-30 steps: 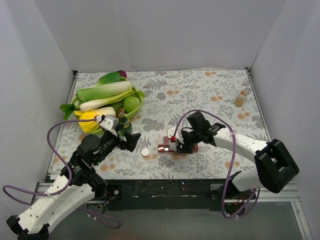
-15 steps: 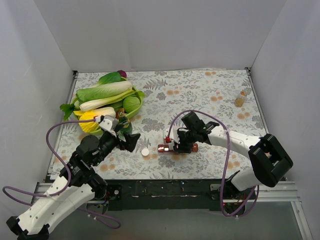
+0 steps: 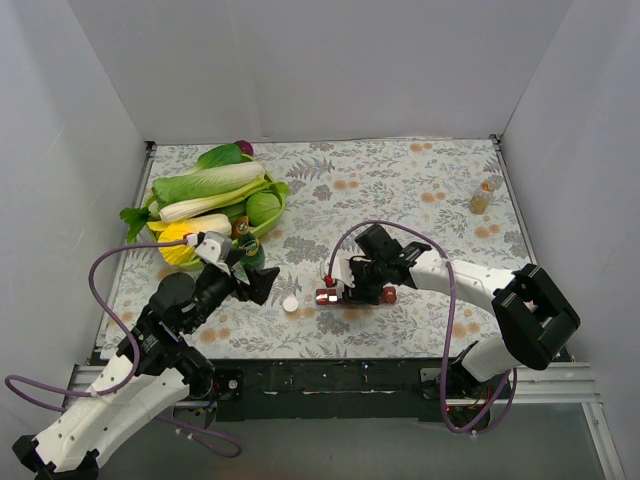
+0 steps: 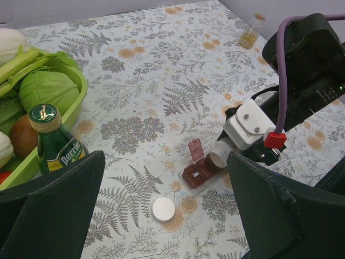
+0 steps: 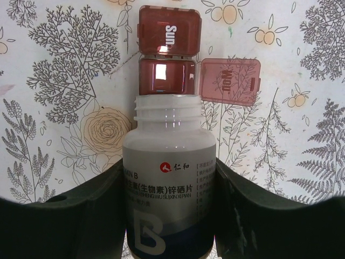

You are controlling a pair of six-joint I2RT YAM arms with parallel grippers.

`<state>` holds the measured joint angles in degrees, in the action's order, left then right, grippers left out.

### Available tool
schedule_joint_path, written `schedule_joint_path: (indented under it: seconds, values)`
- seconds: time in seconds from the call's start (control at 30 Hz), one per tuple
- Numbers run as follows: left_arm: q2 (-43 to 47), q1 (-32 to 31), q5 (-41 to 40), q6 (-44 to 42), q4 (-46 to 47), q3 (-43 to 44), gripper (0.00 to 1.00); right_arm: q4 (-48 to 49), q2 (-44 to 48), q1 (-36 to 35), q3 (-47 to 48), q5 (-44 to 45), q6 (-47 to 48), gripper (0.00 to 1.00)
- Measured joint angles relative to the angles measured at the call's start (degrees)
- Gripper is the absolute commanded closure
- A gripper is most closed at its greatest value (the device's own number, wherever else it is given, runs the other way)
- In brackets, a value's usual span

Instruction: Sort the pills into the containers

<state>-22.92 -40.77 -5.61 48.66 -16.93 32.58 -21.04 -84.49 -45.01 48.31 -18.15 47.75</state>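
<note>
The dark red-brown pill container strip [image 3: 327,296] lies on the table's front middle, its middle hidden under my right gripper [image 3: 354,287]. That gripper [image 5: 168,162] is shut on an uncapped grey-and-white pill bottle [image 5: 168,178]. The bottle's mouth is over the strip's second compartment [image 5: 167,77], whose lid [image 5: 229,81] stands open. The "Sun" compartment [image 5: 168,29] is closed. The strip also shows in the left wrist view [image 4: 198,171]. No loose pills are visible. My left gripper [image 3: 252,278] is open and empty, left of the strip [image 4: 164,164].
The bottle's white cap [image 3: 290,303] lies on the table between the grippers [image 4: 163,209]. A green Perrier bottle [image 4: 54,143] stands by a green basket of vegetables [image 3: 273,210] at back left. A small amber bottle [image 3: 483,197] stands at far right.
My right gripper has turned and come down a little with the bottle, its mouth over the strip's second compartment. The left arm has hardly moved.
</note>
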Motion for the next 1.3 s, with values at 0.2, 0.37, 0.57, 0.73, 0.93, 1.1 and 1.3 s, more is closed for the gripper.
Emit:
schedule_joint_path:
  seconds: [0.2,0.37,0.57,0.73,0.93,1.1,1.3]
  values:
    - [0.0,0.0,0.0,0.3,-0.1,0.0,0.02,-0.5,-0.3,-1.1,0.3,1.9,0.0,0.97]
    - [0.0,0.0,0.0,0.5,-0.5,0.0,0.02,-1.5,-0.4,-1.9,0.5,3.5,0.0,0.97]
    - [0.0,0.0,0.0,0.7,-0.7,0.0,0.02,-2.1,-1.1,-2.8,1.6,5.1,0.0,0.97]
    - [0.0,0.0,0.0,0.7,-0.7,0.0,0.02,-2.8,-1.4,-3.3,2.5,6.3,0.0,0.97]
    - [0.0,0.0,0.0,0.8,-0.7,0.0,0.02,-3.0,-2.3,-3.8,2.9,7.6,0.0,0.97]
    - [0.0,0.0,0.0,0.9,-0.7,0.0,0.02,-3.4,-2.9,-4.5,3.3,8.6,0.0,0.97]
    - [0.0,0.0,0.0,0.9,-0.7,0.0,0.02,-4.1,-3.2,-4.9,4.0,9.4,0.0,0.97]
